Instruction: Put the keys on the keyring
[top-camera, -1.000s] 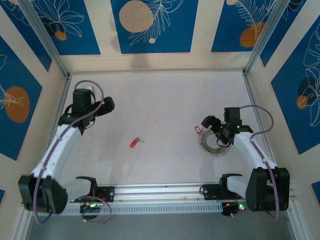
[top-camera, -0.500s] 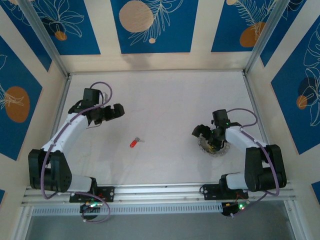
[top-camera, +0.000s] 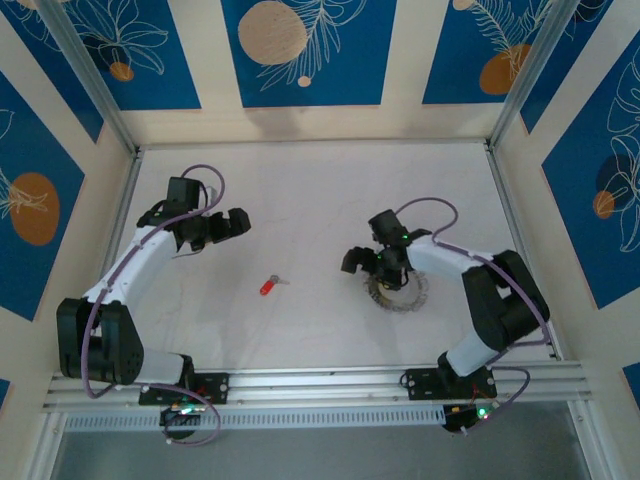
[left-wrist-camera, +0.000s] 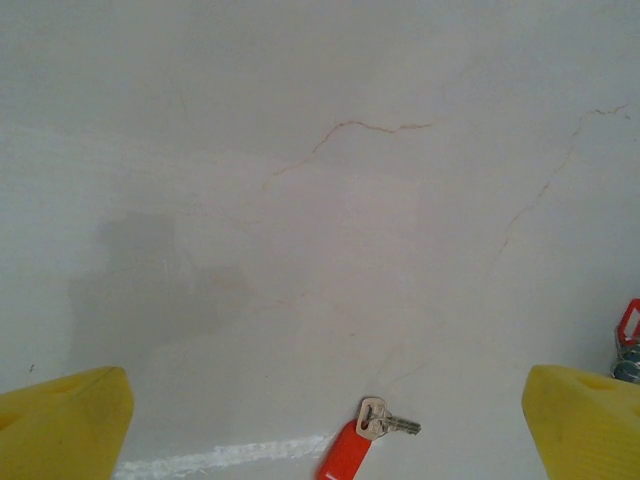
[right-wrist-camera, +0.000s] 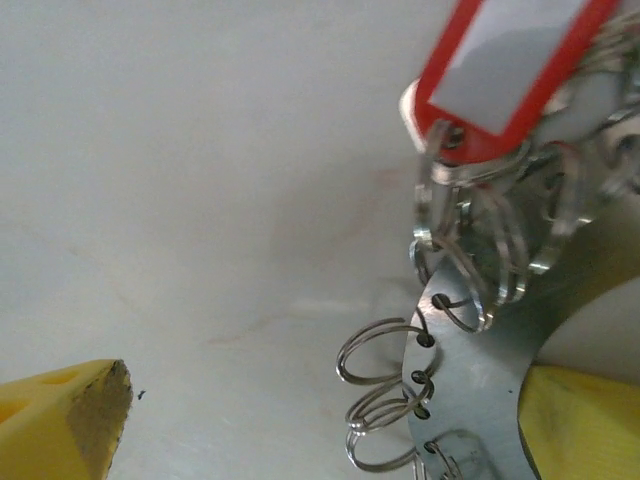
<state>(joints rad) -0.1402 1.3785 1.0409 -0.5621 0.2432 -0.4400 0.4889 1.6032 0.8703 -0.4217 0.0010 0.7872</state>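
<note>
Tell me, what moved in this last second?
The right arm swept left toward the middle of the table, and the keyring slid along with it. The left arm reached a little toward the centre early on, then held. The loose red key stayed put.

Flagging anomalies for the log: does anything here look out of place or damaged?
One red key lies alone in the middle of the table, apart from the keyring. Thin hairline cracks cross the surface.

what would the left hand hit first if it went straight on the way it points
Likely the red-headed key lying centred between its open fingers, else bare table; depth is unclear.
</note>
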